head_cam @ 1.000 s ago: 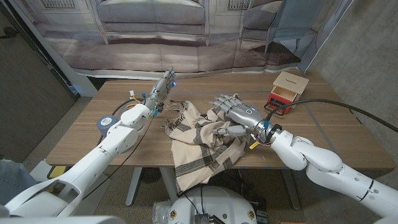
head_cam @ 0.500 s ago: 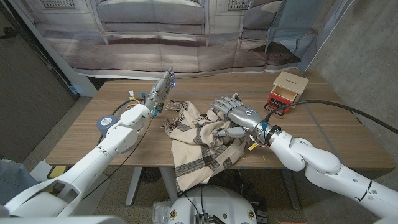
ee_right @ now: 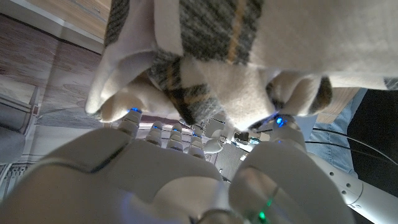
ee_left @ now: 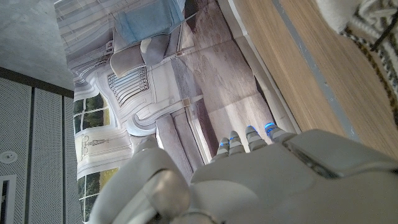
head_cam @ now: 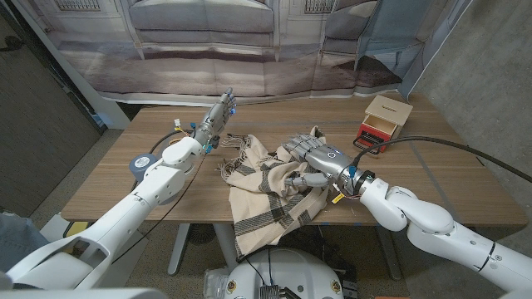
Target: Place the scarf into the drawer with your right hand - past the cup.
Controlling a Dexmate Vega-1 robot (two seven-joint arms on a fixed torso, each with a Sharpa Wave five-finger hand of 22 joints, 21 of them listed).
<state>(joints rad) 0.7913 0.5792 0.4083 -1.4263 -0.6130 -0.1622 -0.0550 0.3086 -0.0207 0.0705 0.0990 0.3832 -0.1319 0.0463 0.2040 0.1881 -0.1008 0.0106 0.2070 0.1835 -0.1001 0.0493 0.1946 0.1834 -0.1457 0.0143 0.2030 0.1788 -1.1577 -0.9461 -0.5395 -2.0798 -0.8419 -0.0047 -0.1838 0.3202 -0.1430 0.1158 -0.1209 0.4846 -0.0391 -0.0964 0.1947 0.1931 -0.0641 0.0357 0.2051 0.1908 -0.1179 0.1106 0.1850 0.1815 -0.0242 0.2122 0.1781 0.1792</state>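
Cream plaid scarf [head_cam: 270,183] bunches around the open right hand [head_cam: 314,159]; next, grip it and lift toward the red-fronted wooden drawer [head_cam: 384,119].

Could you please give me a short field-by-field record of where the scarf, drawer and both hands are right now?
scarf: plaid, spread at the table's near edge, one end hanging over it
right hand: on the scarf, fingers open on a fold
left hand: raised, fingers straight, holding nothing, left of the scarf
drawer: small red and wood box, far right of table
cup: none visible
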